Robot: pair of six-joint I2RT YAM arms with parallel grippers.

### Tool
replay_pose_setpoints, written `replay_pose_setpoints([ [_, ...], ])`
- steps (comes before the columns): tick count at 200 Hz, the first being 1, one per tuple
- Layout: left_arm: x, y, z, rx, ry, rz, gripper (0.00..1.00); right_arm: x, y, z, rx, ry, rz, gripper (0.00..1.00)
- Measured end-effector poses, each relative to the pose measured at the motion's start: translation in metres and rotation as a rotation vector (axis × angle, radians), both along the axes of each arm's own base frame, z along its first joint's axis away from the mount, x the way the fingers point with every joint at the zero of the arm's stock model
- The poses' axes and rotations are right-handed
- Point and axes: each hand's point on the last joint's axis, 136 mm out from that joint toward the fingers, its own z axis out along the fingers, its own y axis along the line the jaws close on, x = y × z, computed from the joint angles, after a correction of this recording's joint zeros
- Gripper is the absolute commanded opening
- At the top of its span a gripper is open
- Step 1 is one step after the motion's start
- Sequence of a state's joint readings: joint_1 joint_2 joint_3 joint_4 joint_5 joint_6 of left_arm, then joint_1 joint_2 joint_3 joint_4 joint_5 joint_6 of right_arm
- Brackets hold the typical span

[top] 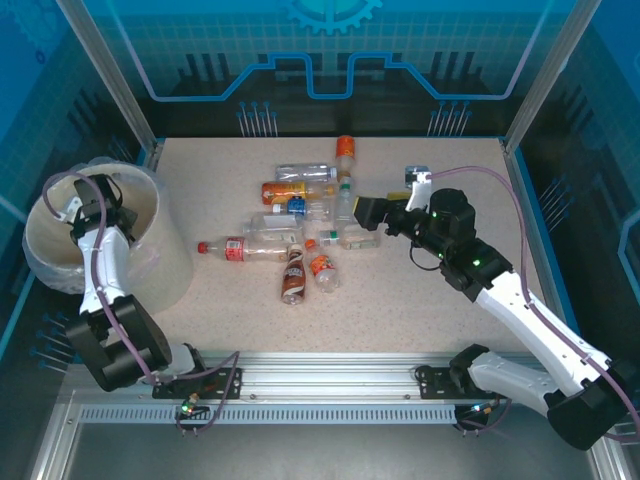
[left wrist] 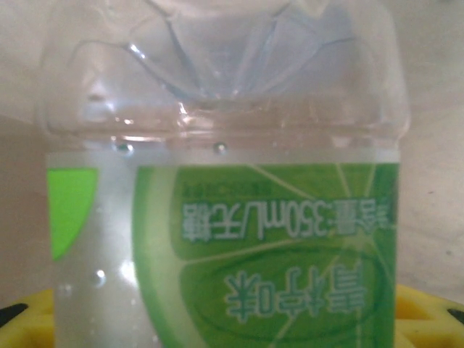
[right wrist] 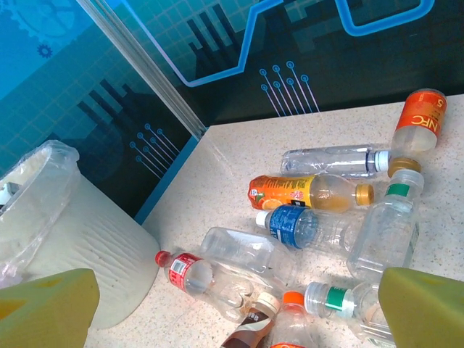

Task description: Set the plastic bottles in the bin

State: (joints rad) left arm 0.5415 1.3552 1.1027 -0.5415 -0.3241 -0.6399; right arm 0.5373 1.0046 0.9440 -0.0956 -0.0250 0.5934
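Several plastic bottles (top: 300, 215) lie in a loose pile mid-table. Among them are an orange-labelled one (right wrist: 304, 192), a blue-labelled one (right wrist: 297, 226), a red-capped one (right wrist: 188, 272) and a brown one (right wrist: 254, 326). The cream bin (top: 160, 265), lined with a clear bag, stands at the left. My left gripper (top: 88, 205) hangs over the bin's mouth. A clear bottle with a green label (left wrist: 268, 246) sits between its yellow fingers (left wrist: 29, 319). My right gripper (top: 368, 211) hovers open at the pile's right edge, nothing between its pads (right wrist: 424, 308).
An orange bottle (top: 345, 150) lies farthest back, near the rear wall. Aluminium posts and blue panels fence the table on three sides. The bin (right wrist: 72, 239) stands close to the left wall. Bare tabletop (top: 420, 300) lies in front of the pile.
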Motion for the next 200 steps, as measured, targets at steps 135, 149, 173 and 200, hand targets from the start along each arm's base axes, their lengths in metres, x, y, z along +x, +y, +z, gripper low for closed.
replay_pose_setpoints([
  [135, -0.012, -0.007, 0.028, 0.029, -0.061, 0.006, 0.95, 0.015, -0.006, -0.031, -0.042, 0.096, -0.081, 1.0],
  [149, -0.017, -0.01, 0.042, 0.05, -0.093, 0.004, 0.98, 0.019, -0.01, -0.039, -0.053, 0.122, -0.108, 1.0],
  [173, -0.024, -0.017, 0.065, 0.081, -0.154, -0.009, 0.99, 0.027, -0.019, -0.051, -0.052, 0.17, -0.159, 1.0],
  [200, -0.026, -0.03, 0.088, 0.096, -0.233, -0.066, 0.99, 0.039, -0.036, -0.065, -0.032, 0.233, -0.247, 1.0],
])
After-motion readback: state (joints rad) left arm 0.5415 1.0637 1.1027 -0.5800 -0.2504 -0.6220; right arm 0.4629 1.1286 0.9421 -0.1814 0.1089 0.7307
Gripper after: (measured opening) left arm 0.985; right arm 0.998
